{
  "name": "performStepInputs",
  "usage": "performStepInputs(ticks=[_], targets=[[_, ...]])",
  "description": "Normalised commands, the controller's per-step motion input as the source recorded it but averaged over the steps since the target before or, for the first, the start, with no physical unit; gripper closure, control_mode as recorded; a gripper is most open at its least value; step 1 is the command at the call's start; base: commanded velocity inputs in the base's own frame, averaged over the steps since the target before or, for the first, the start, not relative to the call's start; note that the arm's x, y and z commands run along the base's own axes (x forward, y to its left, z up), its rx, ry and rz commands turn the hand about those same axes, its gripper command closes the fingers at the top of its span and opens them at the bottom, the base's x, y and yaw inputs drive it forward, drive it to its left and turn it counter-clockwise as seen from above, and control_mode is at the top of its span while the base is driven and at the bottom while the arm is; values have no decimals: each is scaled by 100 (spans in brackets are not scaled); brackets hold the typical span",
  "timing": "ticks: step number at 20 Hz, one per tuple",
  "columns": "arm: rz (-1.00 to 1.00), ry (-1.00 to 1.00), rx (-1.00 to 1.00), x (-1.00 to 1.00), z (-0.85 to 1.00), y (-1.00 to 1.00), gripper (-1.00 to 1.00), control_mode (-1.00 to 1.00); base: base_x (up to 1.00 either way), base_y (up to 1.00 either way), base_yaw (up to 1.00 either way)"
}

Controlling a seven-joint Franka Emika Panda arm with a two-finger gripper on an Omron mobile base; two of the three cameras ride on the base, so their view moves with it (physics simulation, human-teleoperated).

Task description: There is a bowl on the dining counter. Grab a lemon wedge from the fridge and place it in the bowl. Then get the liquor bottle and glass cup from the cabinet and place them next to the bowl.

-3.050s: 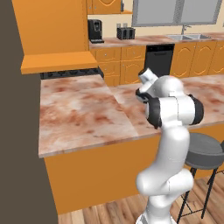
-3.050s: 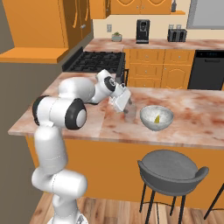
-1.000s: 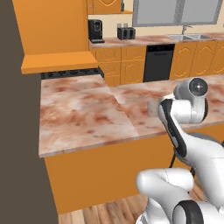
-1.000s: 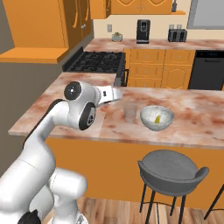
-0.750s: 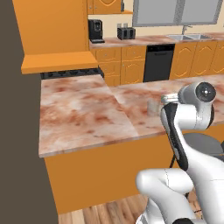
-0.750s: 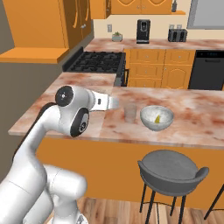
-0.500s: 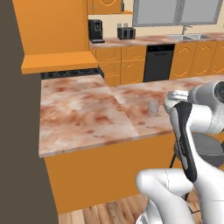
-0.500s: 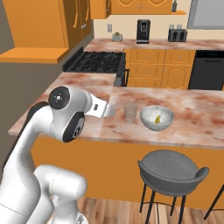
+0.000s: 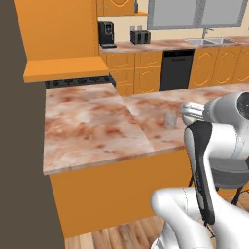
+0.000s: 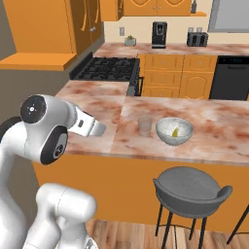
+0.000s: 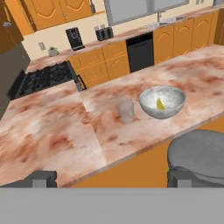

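A grey bowl [image 11: 162,101] stands on the marble dining counter [image 11: 57,140] with a yellow lemon wedge [image 11: 161,104] inside it. Just left of the bowl, a clear glass cup [image 11: 125,110] stands upright, close to it but apart. The same cup [image 10: 144,125] and bowl [image 10: 174,130] show in the right base view, and the cup [image 9: 169,118] shows in the left base view. My gripper [image 11: 113,178] is open with nothing between its fingers, pulled back over the counter's near edge, well short of the cup. The liquor bottle shows small at the top edge of both base views.
A grey round stool [image 10: 187,187] stands below the counter's near edge, under the bowl. Behind the counter are a black stove [image 10: 109,68], a coffee machine [image 10: 159,35], a toaster [image 10: 197,38], a black dishwasher [image 10: 232,78] and orange wall cabinets [image 10: 82,19].
My arm has swung back from the cup and bowl toward the counter's near side, with the gripper staying open. The cup and the bowl have not moved.
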Motion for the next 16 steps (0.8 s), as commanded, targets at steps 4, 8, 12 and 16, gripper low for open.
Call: performStepInputs(ticks=[4,8,12,16], targets=[[2,3,0,2,-2,10,-100,-100,0,0,0],[0,0,0,0,-1,0,-100,100,-28,-34,-1],[0,0,0,0,0,0,-100,100,-56,-97,0],[0,0,0,0,0,0,-100,100,-50,-100,0]])
